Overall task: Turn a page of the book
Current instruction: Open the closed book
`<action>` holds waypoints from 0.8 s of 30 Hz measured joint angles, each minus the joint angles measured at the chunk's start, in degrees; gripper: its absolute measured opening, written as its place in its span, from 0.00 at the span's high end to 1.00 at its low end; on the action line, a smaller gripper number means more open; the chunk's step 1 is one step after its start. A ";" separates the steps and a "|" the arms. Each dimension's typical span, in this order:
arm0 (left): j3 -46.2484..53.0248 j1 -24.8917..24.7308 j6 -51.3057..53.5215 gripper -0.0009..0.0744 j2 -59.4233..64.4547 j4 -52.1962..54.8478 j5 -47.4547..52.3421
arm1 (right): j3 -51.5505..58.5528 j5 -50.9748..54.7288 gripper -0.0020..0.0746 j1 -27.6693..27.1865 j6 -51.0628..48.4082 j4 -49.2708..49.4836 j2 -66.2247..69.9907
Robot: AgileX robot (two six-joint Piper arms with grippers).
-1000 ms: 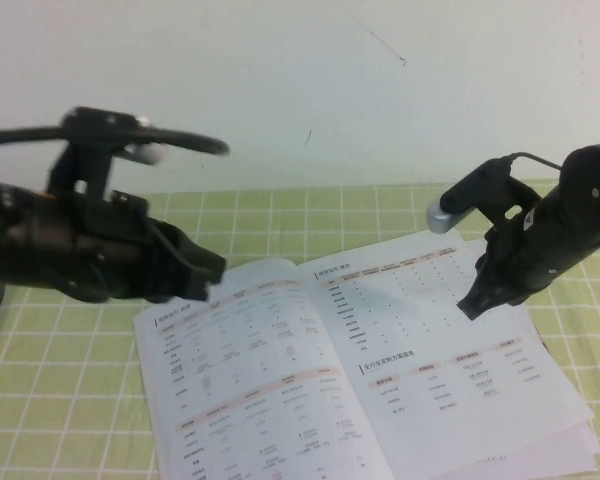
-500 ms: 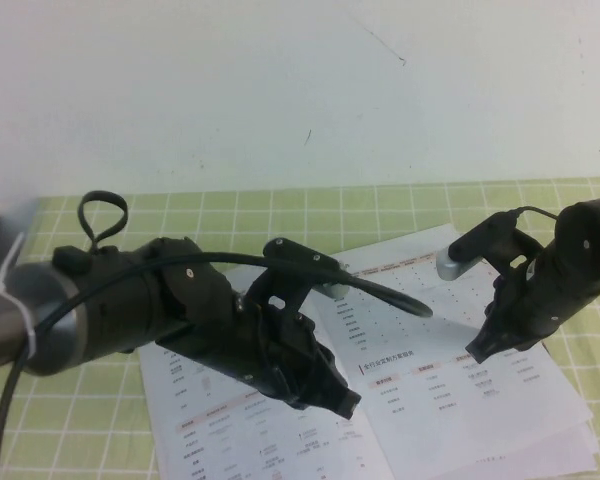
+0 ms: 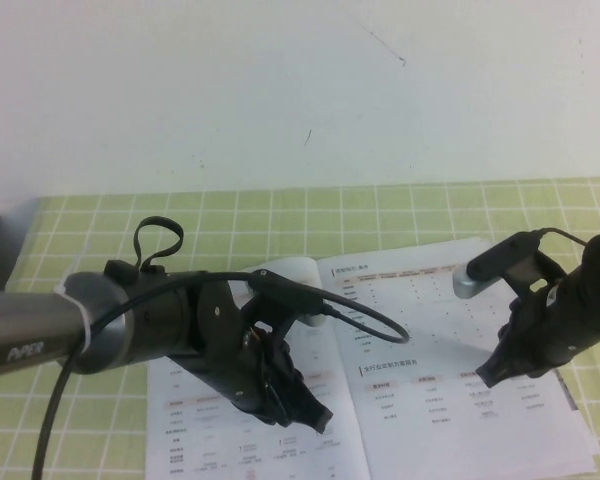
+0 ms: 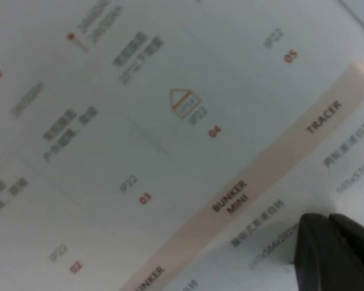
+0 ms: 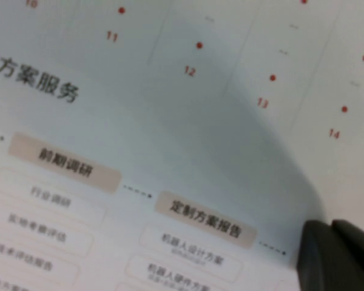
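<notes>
- The left gripper sits nearest the camera, low over the left-hand page of the open book, its tip pointing toward 4 o'clock in the high view. Its fingertips look pressed together, with nothing pinched between them.
- In the left wrist view the dark fingertips hover just above white paper printed with a pale orange band and small red numbers; whether they touch the sheet cannot be told.
- The book lies open and flat on the green checked tabletop, occupying the near centre and right of the high view, with white tables on both facing sides.
- The right gripper is at about 3 o'clock from the book's spine, over the right-hand side, its tip pointing down toward 7 o'clock. It also looks closed and grips nothing.
- In the right wrist view its fingertips appear close above rounded orange labels and dotted rows.
- A cable loops from the left arm over the spine.
- Farthest back, a white wall rises behind the tabletop.
</notes>
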 joint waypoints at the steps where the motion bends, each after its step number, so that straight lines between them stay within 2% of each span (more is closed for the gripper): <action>1: 0.00 0.00 -1.68 0.99 0.00 1.73 -0.62 | 0.61 0.86 0.98 0.00 0.00 0.43 -0.64; 9: 0.00 1.07 -5.79 0.99 0.00 4.66 -3.31 | 2.02 6.92 0.98 1.03 0.00 1.76 -4.71; 19: 0.00 1.05 -5.81 0.99 -0.36 4.53 -4.05 | 2.02 4.77 0.98 1.15 0.00 0.87 -6.37; 24: 0.00 1.05 -6.14 0.99 -6.21 4.03 -5.27 | 2.02 2.34 0.98 1.15 0.00 0.03 -7.56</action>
